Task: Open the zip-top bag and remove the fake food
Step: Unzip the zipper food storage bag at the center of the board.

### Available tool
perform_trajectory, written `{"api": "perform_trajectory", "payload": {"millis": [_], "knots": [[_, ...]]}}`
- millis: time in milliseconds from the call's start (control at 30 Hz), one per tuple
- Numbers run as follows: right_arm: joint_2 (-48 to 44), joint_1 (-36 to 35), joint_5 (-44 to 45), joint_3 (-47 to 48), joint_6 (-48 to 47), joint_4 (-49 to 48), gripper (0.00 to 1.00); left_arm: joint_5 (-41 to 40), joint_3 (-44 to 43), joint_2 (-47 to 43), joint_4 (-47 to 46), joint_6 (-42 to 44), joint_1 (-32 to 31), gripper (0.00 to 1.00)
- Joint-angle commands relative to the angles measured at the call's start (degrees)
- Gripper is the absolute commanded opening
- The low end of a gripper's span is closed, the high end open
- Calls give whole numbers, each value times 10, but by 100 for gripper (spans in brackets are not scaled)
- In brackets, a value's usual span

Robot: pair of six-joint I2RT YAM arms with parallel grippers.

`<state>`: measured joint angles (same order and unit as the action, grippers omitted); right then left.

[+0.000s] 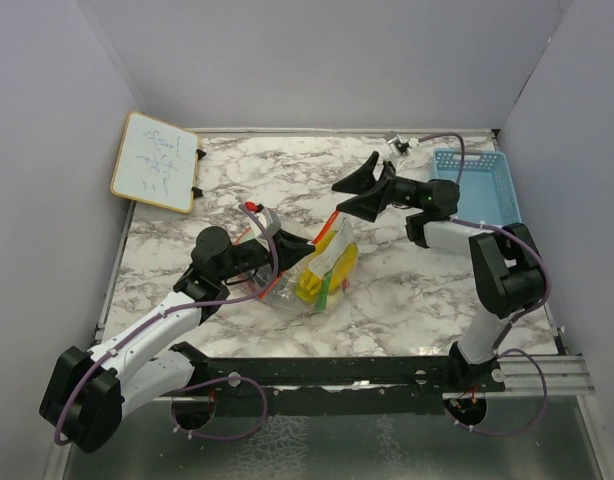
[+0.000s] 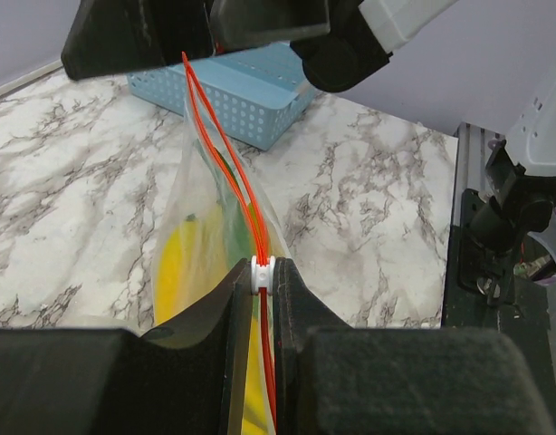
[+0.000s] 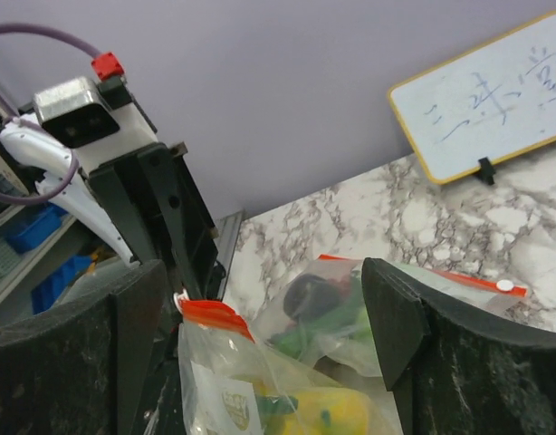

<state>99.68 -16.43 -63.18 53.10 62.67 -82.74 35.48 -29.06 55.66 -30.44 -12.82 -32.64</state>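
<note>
Mid-unzip, we judge: left claw (image 2: 262, 283) pinches the slider (image 2: 262, 269) of the bag (image 1: 325, 268); right claw (image 1: 357, 195) gapes empty beside the bag and should grip it next.

The bag (image 1: 312, 270) lies in the middle of the worktop (image 1: 407, 290) with the fake food (image 1: 322, 275) inside it. The left claw (image 2: 263, 281) pinches the zip on the bag's left side. The right claw (image 1: 339, 198) hangs spread just behind the bag's right end. A basket (image 1: 482, 185) sits in the far right corner and a whiteboard (image 1: 155, 162) at the far left.
</note>
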Motion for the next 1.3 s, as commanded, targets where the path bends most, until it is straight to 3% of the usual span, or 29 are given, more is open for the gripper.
{"api": "perform_trajectory", "payload": {"millis": [0, 100, 233, 367, 667, 1267], "knots": [[40, -33, -30, 12, -19, -191, 84, 9, -6, -4, -41, -9, -1, 0], [49, -48, -39, 12, -23, -192, 76, 8, -7, -5, -41, -10, -1, 0], [36, -55, -43, -4, -31, -192, 54, 7, -7, -2, -41, -8, -1, 0], [24, -55, -42, -20, -37, -191, 4, 8, -6, 5, -47, -9, -1, 0], [33, -34, -14, 3, -15, -189, 2, 5, -4, -13, -26, -7, -1, 0], [66, 135, -15, 61, 40, -189, 2, -6, -4, -25, -13, -9, -1, 0]]}}
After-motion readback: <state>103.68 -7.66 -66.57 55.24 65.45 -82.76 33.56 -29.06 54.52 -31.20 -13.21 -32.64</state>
